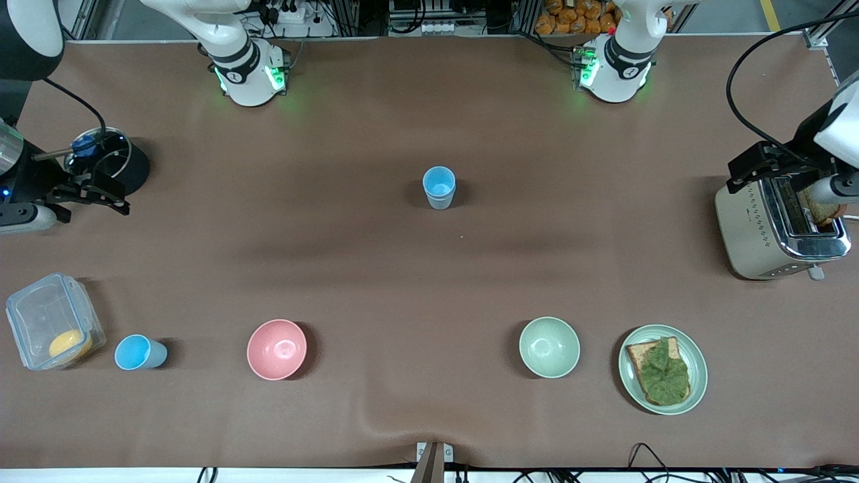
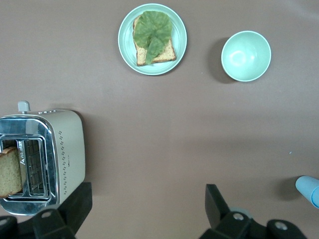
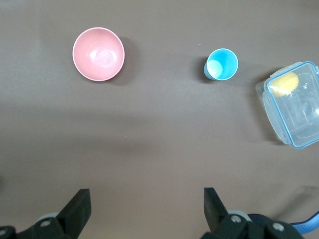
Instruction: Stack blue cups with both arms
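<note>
The right gripper (image 1: 100,191) hangs spread and empty over the tabletop (image 1: 376,282) edge at the right arm's end, next to a black pot (image 1: 117,164). Along the tabletop's edge nearest the front camera stand a clear box (image 1: 50,322), 1 blue cup (image 1: 137,352), a pink bowl (image 1: 276,349), a green bowl (image 1: 549,347) and a plate (image 1: 663,369); the 2nd blue cup (image 1: 439,187) stands mid-table, closer to the bases. The left gripper (image 2: 144,209) hangs spread and empty over the toaster (image 1: 772,228) at the left arm's end.
</note>
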